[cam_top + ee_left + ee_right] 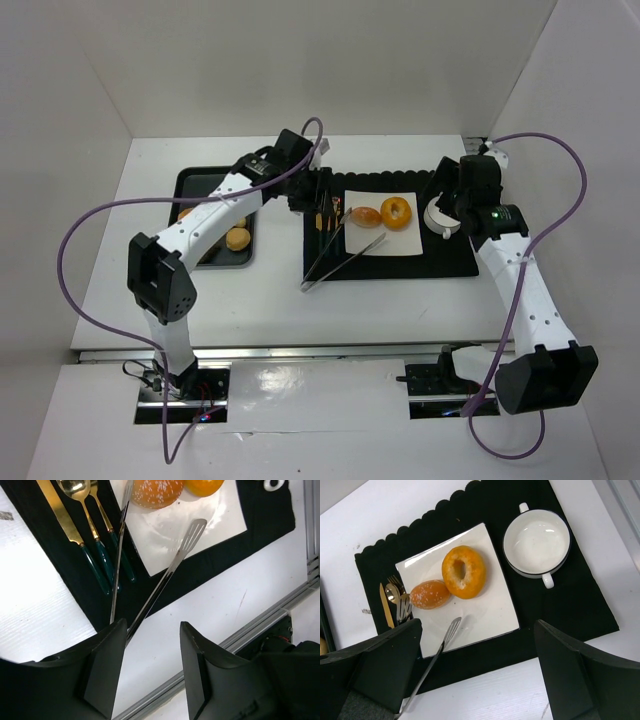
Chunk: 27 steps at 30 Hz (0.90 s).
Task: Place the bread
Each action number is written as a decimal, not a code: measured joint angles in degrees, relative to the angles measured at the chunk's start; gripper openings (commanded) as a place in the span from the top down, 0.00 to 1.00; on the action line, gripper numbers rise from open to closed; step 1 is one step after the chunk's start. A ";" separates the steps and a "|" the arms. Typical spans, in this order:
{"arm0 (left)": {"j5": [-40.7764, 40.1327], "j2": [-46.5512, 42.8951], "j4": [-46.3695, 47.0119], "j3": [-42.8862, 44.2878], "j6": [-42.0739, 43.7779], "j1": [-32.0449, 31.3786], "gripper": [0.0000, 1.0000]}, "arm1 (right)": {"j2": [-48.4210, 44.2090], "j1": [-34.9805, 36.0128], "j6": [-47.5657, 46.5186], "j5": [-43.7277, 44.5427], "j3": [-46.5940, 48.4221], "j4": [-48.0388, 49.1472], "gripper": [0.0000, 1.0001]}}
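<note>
A sugar-dusted bread roll (362, 215) (430, 594) lies on the white square plate (405, 240), touching a ring-shaped orange bread (397, 212) (464, 571). Steel tongs (340, 258) (165, 580) lie spread on the black placemat (450, 262), one tip on the plate, the other beside the roll (155, 491). My left gripper (303, 197) (152, 630) hovers part open over the gold cutlery, nothing between its fingers. My right gripper (455, 195) (477, 630) hangs wide open above the mat's right side, empty.
A dark tray (190, 178) at the left holds more bread rolls (238, 238), partly hidden by the left arm. Gold cutlery with green handles (92, 535) lies left of the plate. A white two-handled bowl (536, 542) sits on the mat's right side.
</note>
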 measured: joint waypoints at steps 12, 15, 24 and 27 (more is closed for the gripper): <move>-4.13 -2.99 1.42 -10.88 2.10 -0.87 0.27 | 1.05 0.00 0.02 -0.96 -0.11 0.39 0.00; -6.36 -0.48 2.69 -12.74 2.78 -2.25 0.27 | 1.22 0.00 0.02 -1.05 -0.17 0.42 0.00; -10.58 6.47 8.24 -14.16 4.63 -5.68 0.34 | 1.22 0.00 0.02 -1.05 -0.63 0.42 0.00; -11.58 8.20 9.62 -14.21 5.55 -5.70 0.39 | 1.22 0.00 0.02 -1.05 -0.79 0.39 0.00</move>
